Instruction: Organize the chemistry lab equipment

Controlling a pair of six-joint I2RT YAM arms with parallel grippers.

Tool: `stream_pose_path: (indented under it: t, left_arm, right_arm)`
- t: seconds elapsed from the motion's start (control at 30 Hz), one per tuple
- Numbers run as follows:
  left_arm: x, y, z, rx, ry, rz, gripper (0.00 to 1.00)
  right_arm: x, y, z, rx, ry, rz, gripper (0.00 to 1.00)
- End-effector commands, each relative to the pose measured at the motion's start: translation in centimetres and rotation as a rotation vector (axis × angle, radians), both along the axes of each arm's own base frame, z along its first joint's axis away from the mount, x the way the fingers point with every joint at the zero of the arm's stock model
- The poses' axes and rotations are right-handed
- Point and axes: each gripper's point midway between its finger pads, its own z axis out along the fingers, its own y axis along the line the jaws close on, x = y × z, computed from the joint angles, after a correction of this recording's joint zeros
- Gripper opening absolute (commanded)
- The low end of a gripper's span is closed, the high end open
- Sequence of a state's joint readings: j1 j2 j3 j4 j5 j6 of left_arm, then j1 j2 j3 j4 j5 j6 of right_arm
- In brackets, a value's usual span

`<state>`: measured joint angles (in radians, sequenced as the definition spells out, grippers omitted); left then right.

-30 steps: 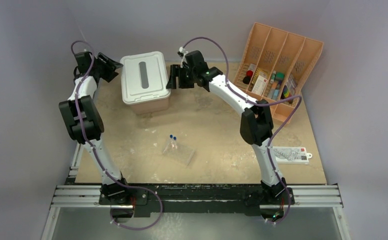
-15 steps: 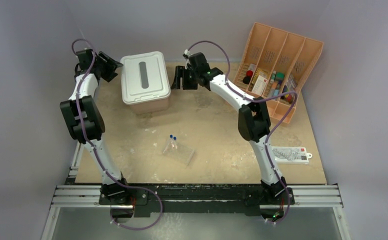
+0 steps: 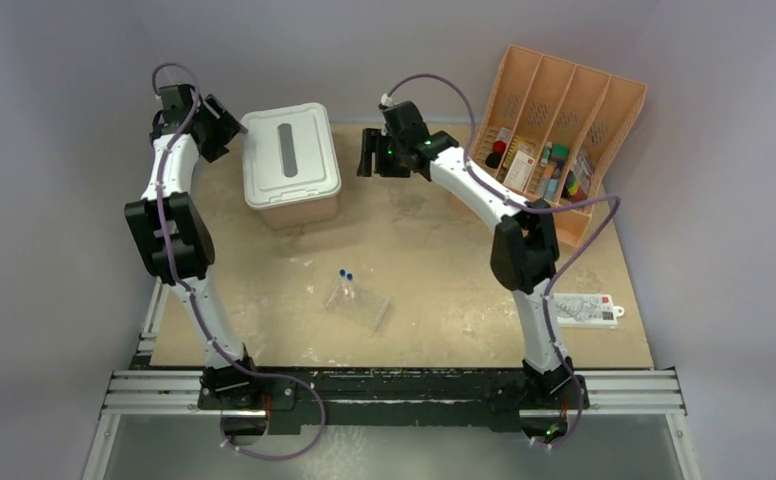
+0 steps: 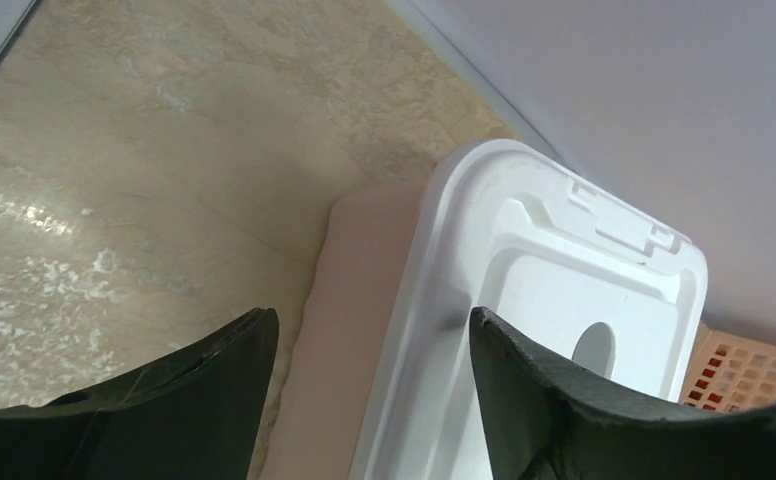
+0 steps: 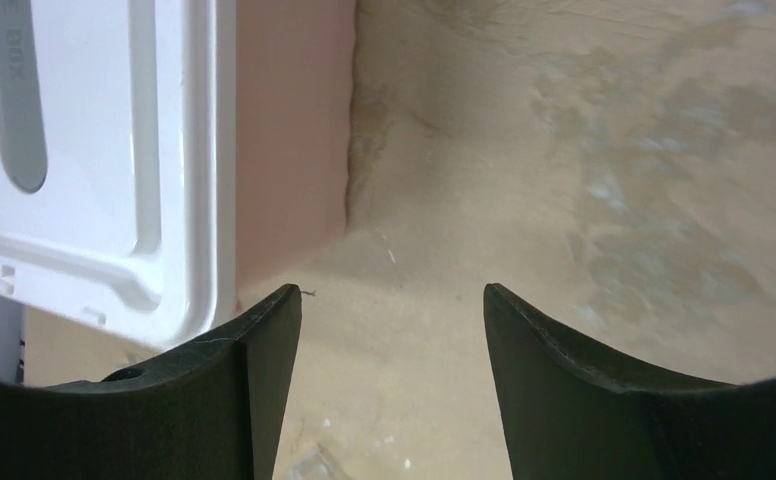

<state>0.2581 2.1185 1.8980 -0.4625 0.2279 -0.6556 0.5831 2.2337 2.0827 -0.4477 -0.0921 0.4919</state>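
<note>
A clear plastic tray (image 3: 358,304) lies mid-table with two blue-capped thin tubes (image 3: 345,276) at its far end. My left gripper (image 3: 230,127) is open and empty, its jaws standing either side of the left edge of a pink box with a white lid (image 3: 289,158); the lid (image 4: 564,270) also shows in the left wrist view, with the gripper (image 4: 374,335). My right gripper (image 3: 368,154) is open and empty, just right of the box and apart from it, over bare table (image 5: 391,305). Forceps, wire ring, wire triangle and glass piece are out of view.
An orange divided organizer (image 3: 604,110) with several small items stands tilted at the back right. A flat white device (image 3: 584,309) lies near the right edge by the right arm. The box wall (image 5: 289,130) is left of my right gripper.
My right gripper has moved right, away from the box's side. My left gripper has barely moved and is still by the box's back left corner. The tray and tubes have not moved.
</note>
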Motion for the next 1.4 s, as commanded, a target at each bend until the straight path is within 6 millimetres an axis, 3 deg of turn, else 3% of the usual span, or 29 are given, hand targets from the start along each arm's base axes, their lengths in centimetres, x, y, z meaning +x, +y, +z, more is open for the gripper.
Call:
stream_pose_path:
  t: [0.0, 0.23, 0.37, 0.57, 0.63, 0.73, 0.9, 1.13, 1.37]
  left_arm:
    - [-1.2, 0.1, 6.1, 0.126, -0.057, -0.026, 0.72]
    - [-6.5, 1.7, 14.1, 0.241, -0.143, 0.118, 0.74]
    - [-10.8, 1.2, 16.3, 0.275, -0.174, 0.167, 0.74]
    - [-18.7, -2.0, 18.0, 0.322, -0.224, 0.164, 0.75]
    - [-21.6, -3.1, 18.1, 0.304, -0.24, 0.18, 0.78]
    - [-26.2, -3.1, 18.0, 0.265, -0.272, 0.263, 0.8]
    - [-31.8, -3.1, 17.4, 0.316, -0.284, 0.278, 0.82]
    - [-36.4, -3.6, 15.4, 0.388, -0.21, 0.214, 0.84]
    - [-38.1, -4.0, 15.2, 0.375, -0.213, 0.21, 0.87]
  right_arm:
    - [-1.6, -4.3, 8.1, -0.05, -0.154, -0.093, 0.7]
    - [-4.6, -11.6, 8.5, -0.208, -0.21, -0.201, 0.71]
    - [-7.0, -15.8, 9.3, -0.281, -0.286, -0.263, 0.74]
    - [-12.4, -20.9, 12.4, -0.271, -0.371, -0.358, 0.77]
    - [-14.2, -22.8, 12.8, -0.279, -0.387, -0.394, 0.78]
    - [-16.5, -25.3, 13.0, -0.302, -0.413, -0.437, 0.8]
    - [-19.4, -29.2, 12.7, -0.347, -0.43, -0.552, 0.83]
    - [-22.4, -32.8, 15.4, -0.338, -0.497, -0.674, 0.93]
    - [-23.8, -33.9, 17.0, -0.34, -0.533, -0.669, 0.98]
